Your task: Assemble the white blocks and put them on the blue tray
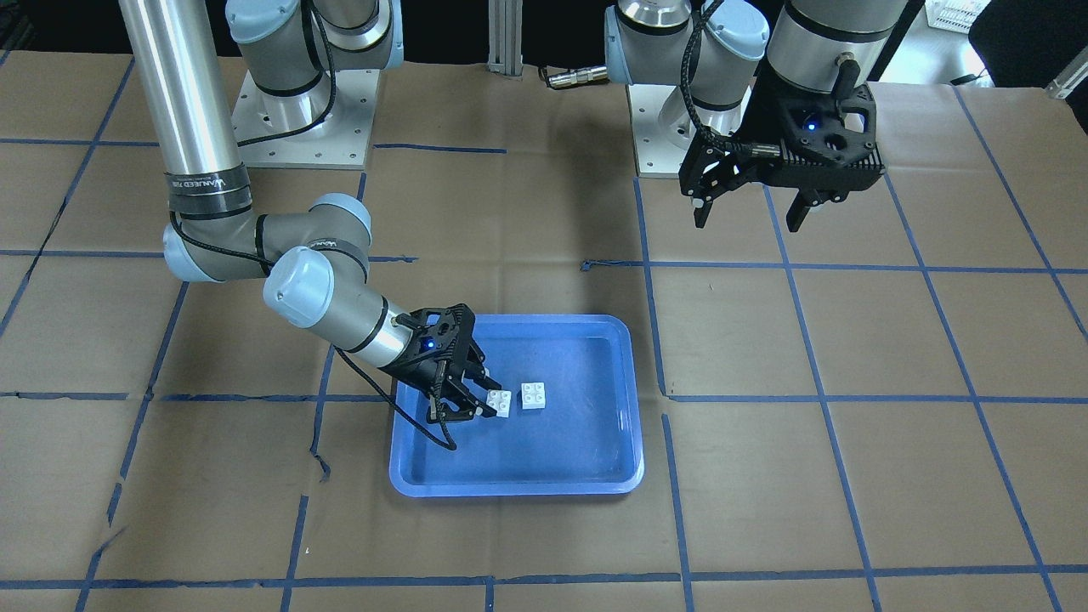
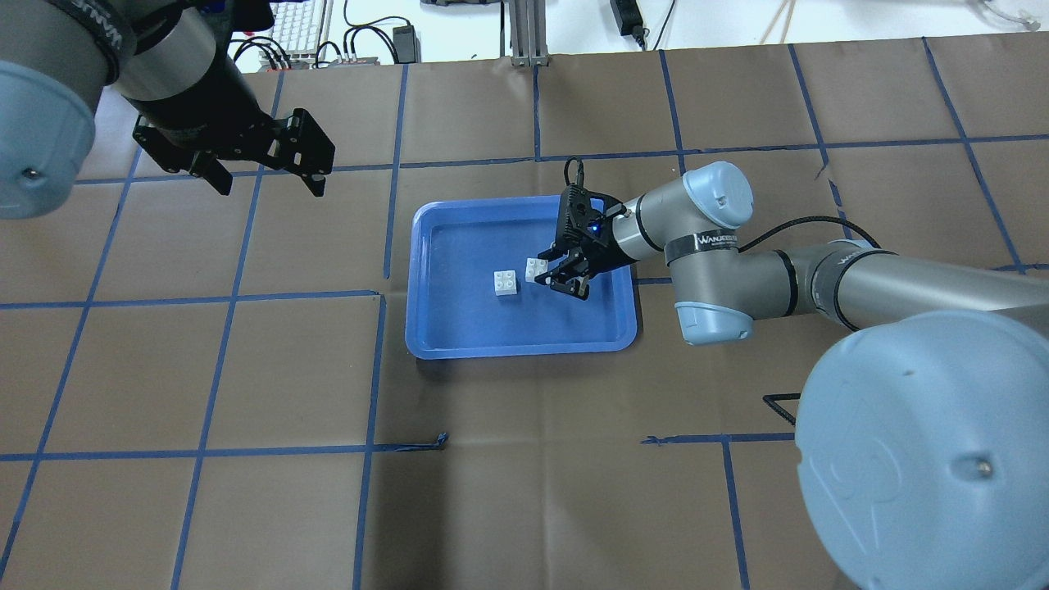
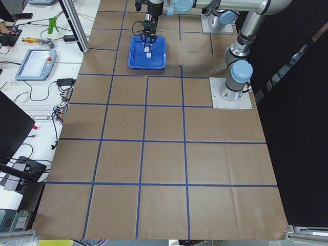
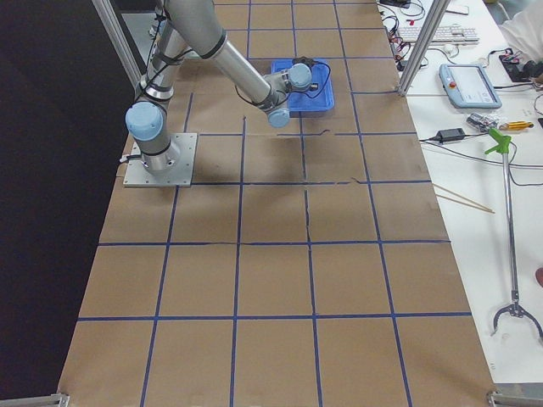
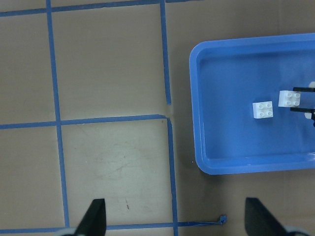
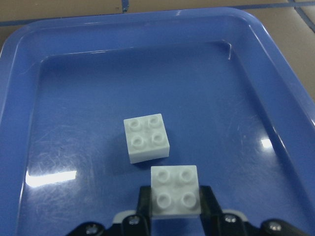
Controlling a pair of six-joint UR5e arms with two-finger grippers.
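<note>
Handling judged light, rigid, slick | white block (image 6: 174,191) is clamped across flat sides by right end effector (image 6: 175,204) | left end effector (image 1: 749,223) is splayed

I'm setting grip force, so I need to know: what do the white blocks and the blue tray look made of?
The loose white block and the held white block: likely hard moulded plastic with a satin finish, going by the crisp edges and round studs. The blue tray: probably plastic too, glossy; it mirrors light patches and shows fine scratches.

Bright even light, glare spots on the blue tray (image 6: 246,73)
</note>
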